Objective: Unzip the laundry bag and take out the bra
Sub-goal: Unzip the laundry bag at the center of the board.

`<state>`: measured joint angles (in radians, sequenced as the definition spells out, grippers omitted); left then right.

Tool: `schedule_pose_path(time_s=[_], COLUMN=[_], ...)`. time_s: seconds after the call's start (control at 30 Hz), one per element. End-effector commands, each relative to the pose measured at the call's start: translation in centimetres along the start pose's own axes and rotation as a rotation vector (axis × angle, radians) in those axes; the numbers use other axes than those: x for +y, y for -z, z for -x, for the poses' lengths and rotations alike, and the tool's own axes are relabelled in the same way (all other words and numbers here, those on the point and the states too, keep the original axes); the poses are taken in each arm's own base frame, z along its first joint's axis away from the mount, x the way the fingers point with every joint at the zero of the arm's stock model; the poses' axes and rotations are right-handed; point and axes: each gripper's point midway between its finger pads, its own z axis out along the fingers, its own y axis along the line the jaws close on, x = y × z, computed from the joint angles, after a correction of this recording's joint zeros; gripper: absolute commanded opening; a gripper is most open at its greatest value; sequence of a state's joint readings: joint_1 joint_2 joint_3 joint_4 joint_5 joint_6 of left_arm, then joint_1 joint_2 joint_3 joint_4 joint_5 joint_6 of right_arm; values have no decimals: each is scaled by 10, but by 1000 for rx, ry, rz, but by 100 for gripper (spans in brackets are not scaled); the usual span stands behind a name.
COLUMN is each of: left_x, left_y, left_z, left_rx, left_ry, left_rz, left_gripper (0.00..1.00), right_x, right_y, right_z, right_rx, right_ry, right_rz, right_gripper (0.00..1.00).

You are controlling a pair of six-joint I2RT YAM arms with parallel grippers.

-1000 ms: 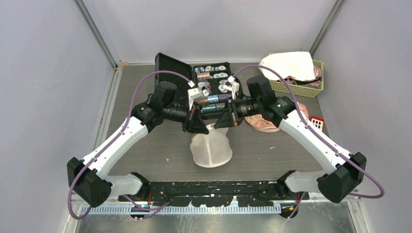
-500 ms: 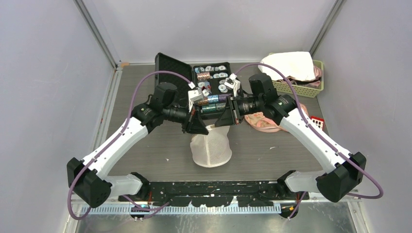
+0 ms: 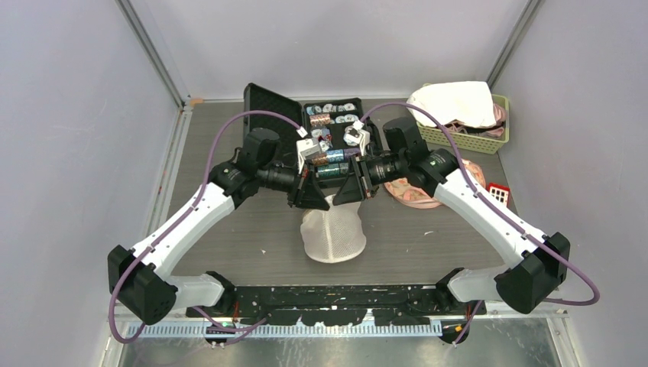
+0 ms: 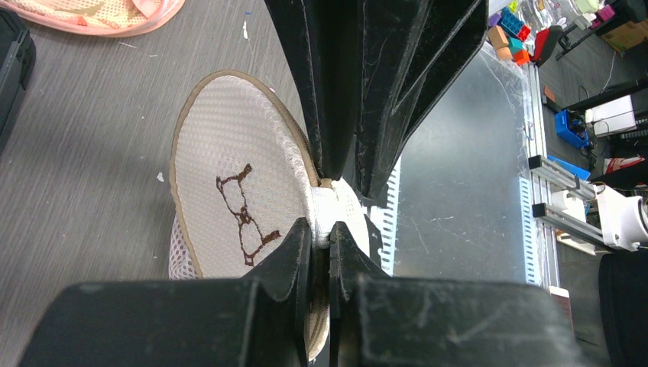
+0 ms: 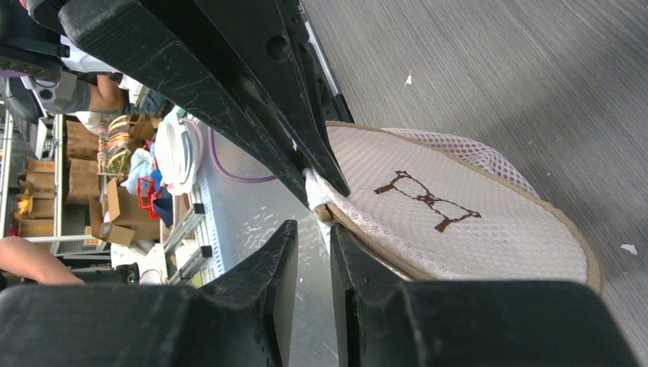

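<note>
Left fingers [image 4: 284, 260] clenched on rim fold of white mesh laundry bag [image 4: 229, 138]. Right fingers [image 5: 260, 283] slightly parted, empty, just beside same rim. Bag hangs above grey desk [image 3: 260, 222], centre; zip apparently shut; bra unseen, likely inside. Risk: thin pinch slips under zip pull; right fingers nip mesh, miss tab.

Top camera: high behind near edge, looking down over table [image 3: 397, 245]. Wrist cameras: close, low, facing each other, sharing bag [image 5: 474, 222].
</note>
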<state>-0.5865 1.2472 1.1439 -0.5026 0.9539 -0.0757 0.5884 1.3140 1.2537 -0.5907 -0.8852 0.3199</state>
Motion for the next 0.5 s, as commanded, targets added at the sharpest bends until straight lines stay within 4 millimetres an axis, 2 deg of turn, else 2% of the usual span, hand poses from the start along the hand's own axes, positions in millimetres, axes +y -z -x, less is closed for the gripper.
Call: schedule_pose_path(time_s=[0.0, 0.37, 0.47], left_x=[-20, -22, -21], left_y=[4, 4, 4], left_z=[28, 14, 15], left_rx=[-64, -24, -25], left_ry=[-83, -90, -90], left_rz=[-66, -80, -83], left_gripper=[0, 0, 0], right_x=[9, 20, 16], right_y=[-1, 5, 3], right_z=[15, 20, 18], right_rx=[-36, -38, -35], right_ry=[50, 95, 91], right_rz=[20, 36, 30], right_gripper=[28, 30, 30])
